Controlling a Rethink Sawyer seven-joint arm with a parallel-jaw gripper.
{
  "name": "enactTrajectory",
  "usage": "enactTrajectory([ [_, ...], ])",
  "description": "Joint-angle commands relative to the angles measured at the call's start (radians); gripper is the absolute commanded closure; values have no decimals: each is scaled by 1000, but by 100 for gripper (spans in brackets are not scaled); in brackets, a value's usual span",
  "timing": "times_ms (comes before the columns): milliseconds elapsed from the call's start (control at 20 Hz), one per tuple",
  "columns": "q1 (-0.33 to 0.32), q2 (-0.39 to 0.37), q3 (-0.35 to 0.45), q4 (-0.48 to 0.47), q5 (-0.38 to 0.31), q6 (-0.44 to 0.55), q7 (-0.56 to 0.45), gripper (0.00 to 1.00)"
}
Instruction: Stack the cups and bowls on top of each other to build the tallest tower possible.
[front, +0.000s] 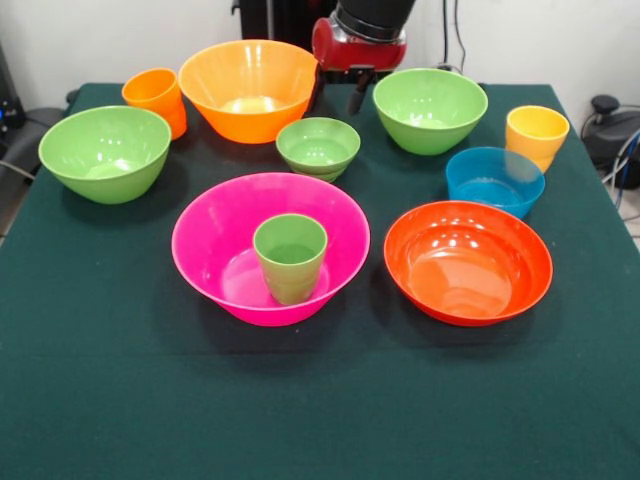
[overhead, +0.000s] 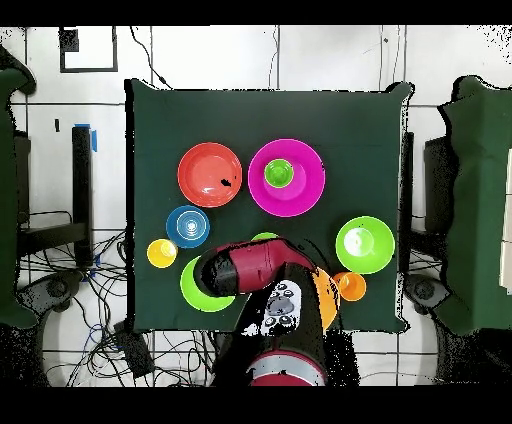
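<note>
The large pink bowl (front: 215, 250) stands mid-table with the green cup (front: 290, 257) upright inside it; both also show in the overhead view, bowl (overhead: 306, 190) and cup (overhead: 279, 175). Around them stand the red-orange bowl (front: 467, 262), translucent blue bowl (front: 494, 178), yellow-orange cup (front: 536, 133), two light green bowls (front: 105, 152) (front: 430, 108), the small green bowl (front: 318, 145), the orange bowl (front: 248, 88) and the orange cup (front: 157, 98). My gripper (front: 357, 92) hangs at the far edge between the orange bowl and the right light green bowl, holding nothing that I can see.
The red arm (overhead: 250, 270) covers part of one light green bowl (overhead: 192, 292), the small green bowl (overhead: 263, 238) and the orange bowl (overhead: 326, 298) from above. The dark green tablecloth (front: 120, 400) covers the table. Chairs and cables lie around the table's sides.
</note>
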Motion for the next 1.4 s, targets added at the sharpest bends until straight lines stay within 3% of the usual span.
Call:
enactTrajectory([
  [50,6,72,116,49,28,-95,156,0],
  [1400,0,172,127,-11,23,-137,136,0],
])
